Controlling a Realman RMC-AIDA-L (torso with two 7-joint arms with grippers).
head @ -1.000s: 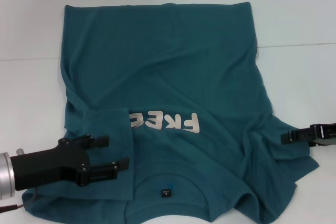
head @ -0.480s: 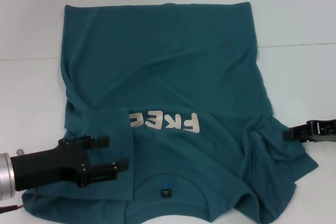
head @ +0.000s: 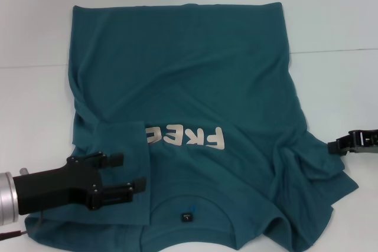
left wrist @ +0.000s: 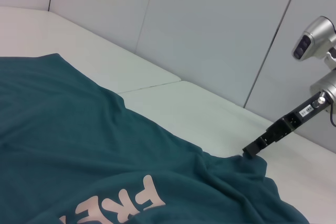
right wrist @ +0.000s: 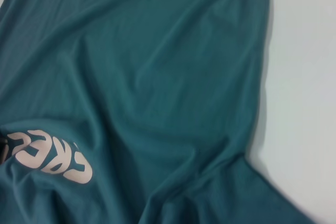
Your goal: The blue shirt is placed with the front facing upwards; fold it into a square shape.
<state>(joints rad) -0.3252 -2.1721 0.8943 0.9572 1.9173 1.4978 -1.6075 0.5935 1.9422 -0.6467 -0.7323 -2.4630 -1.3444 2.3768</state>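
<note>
This looks like a robot test lab, not a home. A plain white worktop (head: 331,22) stretches out beyond the left pincer (head: 127,173), and pale, bare wall panels (left wrist: 210,30) with thin seams close it in behind. Past the right pincer (left wrist: 251,150) rises a silver machine arm (left wrist: 315,38) with cabling.

Matt cloth blue shirt (head: 189,92), smooth white table (head: 336,22)
</note>
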